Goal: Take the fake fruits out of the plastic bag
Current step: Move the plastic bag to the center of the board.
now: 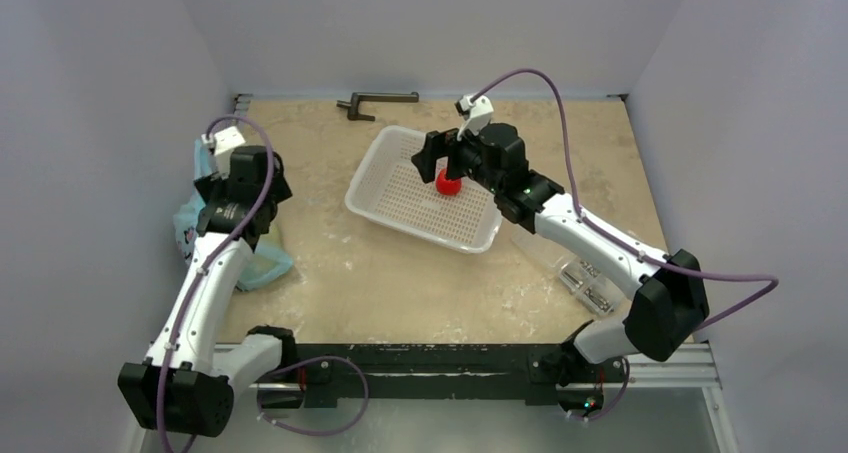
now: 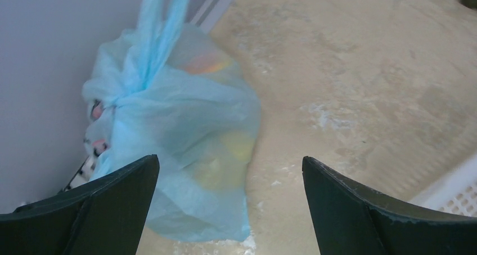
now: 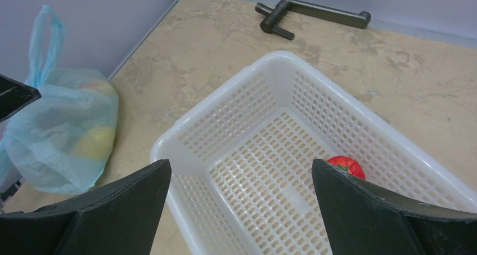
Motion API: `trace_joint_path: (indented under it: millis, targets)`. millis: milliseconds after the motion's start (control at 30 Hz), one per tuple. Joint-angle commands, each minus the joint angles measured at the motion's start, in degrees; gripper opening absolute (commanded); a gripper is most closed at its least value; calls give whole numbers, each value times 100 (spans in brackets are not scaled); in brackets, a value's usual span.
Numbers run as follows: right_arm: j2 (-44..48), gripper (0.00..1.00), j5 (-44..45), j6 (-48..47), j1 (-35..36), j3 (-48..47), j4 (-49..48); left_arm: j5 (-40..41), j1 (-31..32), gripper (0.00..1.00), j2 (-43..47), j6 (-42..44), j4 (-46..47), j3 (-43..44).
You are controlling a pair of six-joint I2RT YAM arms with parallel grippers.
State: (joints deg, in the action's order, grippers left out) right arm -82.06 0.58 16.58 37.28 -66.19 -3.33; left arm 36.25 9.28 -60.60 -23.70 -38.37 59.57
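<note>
Bag position: you will find the plastic bag (image 2: 169, 125) at the 9 o'clock edge of the table (image 1: 400, 273), against the wall, neck gathered. The fake fruits (image 2: 236, 145) show as yellow and orange shapes inside it. Your left gripper (image 2: 228, 162) hangs over the bag, jaws spread wide, holding nothing. Your right gripper (image 3: 241, 166), equally spread and empty, hangs above the white basket (image 3: 270, 63), which contains a red fruit (image 3: 346, 166).

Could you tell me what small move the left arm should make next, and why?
Probably ease the left gripper toward the gathered neck of the plastic bag. Its jaws stand open with nothing between them, the bag lies beside the wall, bunched shut below its handles, and yellowish fruits show inside it.
</note>
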Motion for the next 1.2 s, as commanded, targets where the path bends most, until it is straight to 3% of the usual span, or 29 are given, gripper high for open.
trace_joint_path:
  millis: [0, 300, 633, 800, 867, 1167]
  targets:
    - [172, 99, 141, -251, 304, -437, 94, -42, -771, 100, 539, -987, -725, -258]
    - [253, 99, -427, -302, 535, -479, 21, 479, -1234, 100, 362, -943, -559, -759]
    - [305, 99, -818, -352, 585, -474, -30, -629, -2204, 99, -224, -868, -64, -795]
    - [292, 99, -853, -394, 602, -436, -75, -970, -2454, 91, -504, -740, 2, -752]
    - [275, 99, -879, -419, 597, -461, -59, -1131, -2510, 86, -558, -634, 38, -754]
    - [129, 99, -1045, -425, 597, -516, -47, -1686, -2535, 26, -704, -282, 34, -682]
